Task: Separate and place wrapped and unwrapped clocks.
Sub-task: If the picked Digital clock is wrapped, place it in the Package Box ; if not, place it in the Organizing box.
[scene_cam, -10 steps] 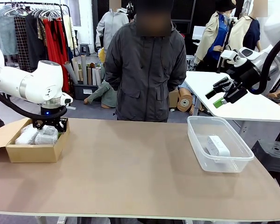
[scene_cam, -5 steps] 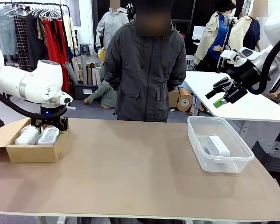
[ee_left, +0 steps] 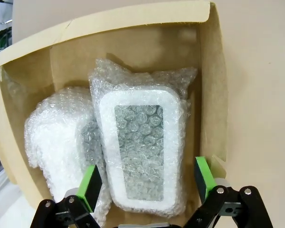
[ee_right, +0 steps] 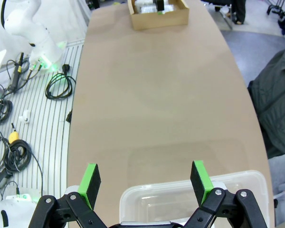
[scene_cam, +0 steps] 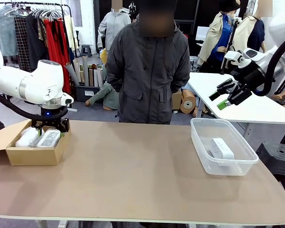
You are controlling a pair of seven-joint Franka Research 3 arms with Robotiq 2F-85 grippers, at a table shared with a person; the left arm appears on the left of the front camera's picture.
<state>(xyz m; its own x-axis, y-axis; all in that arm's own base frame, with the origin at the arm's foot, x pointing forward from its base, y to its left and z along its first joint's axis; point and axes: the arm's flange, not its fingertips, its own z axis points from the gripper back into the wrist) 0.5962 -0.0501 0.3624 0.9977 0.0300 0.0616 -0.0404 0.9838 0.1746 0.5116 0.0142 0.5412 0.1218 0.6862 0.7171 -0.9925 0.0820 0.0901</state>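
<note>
A brown box (scene_cam: pixel 35 153) sits at the left edge of the table (scene_cam: pixel 133 175). Two bubble-wrapped clocks lie in it side by side, touching. The flat clock (ee_left: pixel 142 152) is on the right in the left wrist view, and the boxy clock (ee_left: pixel 57 137) is on the left. The left claw (ee_left: pixel 146 181) hangs just over the flat clock with its jaws wide apart, holding nothing.

A clear tub (scene_cam: pixel 223 164) sits at the right of the table. The bare clock (scene_cam: pixel 222 148) lies inside it.

The right claw (scene_cam: pixel 226 96) is up high at the upper right, also spread wide and holding nothing
</note>
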